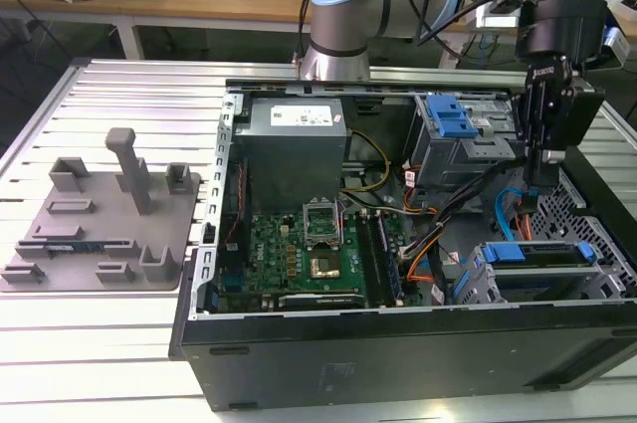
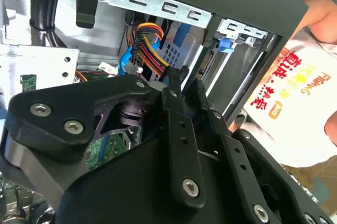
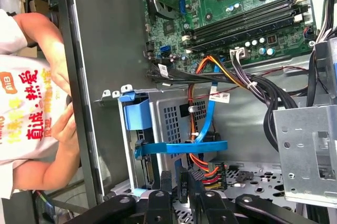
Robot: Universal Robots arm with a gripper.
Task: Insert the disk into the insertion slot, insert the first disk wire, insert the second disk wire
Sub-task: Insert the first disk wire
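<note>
The disk (image 1: 537,262) lies in the insertion slot (image 1: 476,279) at the near corner of the open computer case on the exterior view's right; its blue frame (image 3: 181,147) crosses the perforated grey cage (image 3: 171,116). My gripper (image 1: 537,184) hangs just above and behind that cage. Its fingers (image 2: 179,124) stand almost together, apparently shut on the black connector (image 3: 210,175) of a disk wire made of red, orange and yellow strands (image 2: 147,39). A thin blue disk wire (image 3: 210,110) runs from the motherboard down over the cage.
A second grey cage with a blue latch tab (image 1: 453,119) stands at the back. The motherboard (image 1: 318,254) and power supply (image 1: 294,139) occupy the case's other side. A person's hand (image 3: 63,124) rests by the case wall. A grey fixture plate (image 1: 100,224) lies outside.
</note>
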